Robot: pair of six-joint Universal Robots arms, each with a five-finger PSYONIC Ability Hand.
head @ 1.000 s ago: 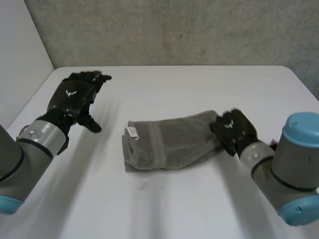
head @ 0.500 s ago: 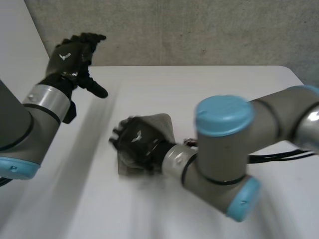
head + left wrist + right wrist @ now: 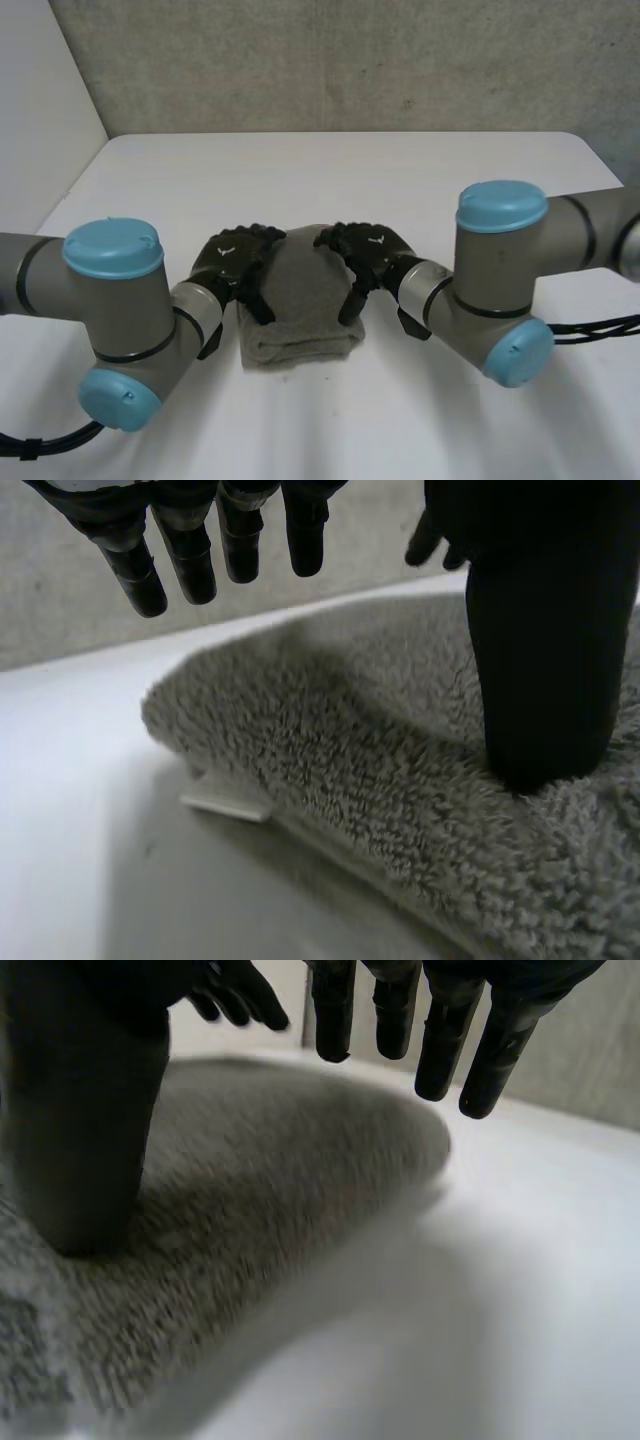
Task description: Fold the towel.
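Head view, towel: a folded grey terry towel point(image 3: 300, 300) lies mid-way across the white worktop point(image 3: 300, 170), towards its near side.
Head view, left hand: the black left hand point(image 3: 232, 262) covers the towel's left edge.
Head view, right hand: the black right hand point(image 3: 372, 250) covers the towel's right edge.
Head view, surroundings: a rough grey wall point(image 3: 350, 60) stands behind the far edge. The grey arms with light-blue caps close in from both sides.
Left wrist view, left hand: the fingers point(image 3: 190, 550) are straight and spread, clear of the cloth. The thumb point(image 3: 545, 660) presses into the pile and hides part of it.
Left wrist view, label: a white label point(image 3: 225, 805) pokes out under the towel's edge.
Right wrist view, right hand: the fingers point(image 3: 440, 1030) are spread above the towel point(image 3: 280, 1190), and the thumb point(image 3: 80, 1110) presses on it.
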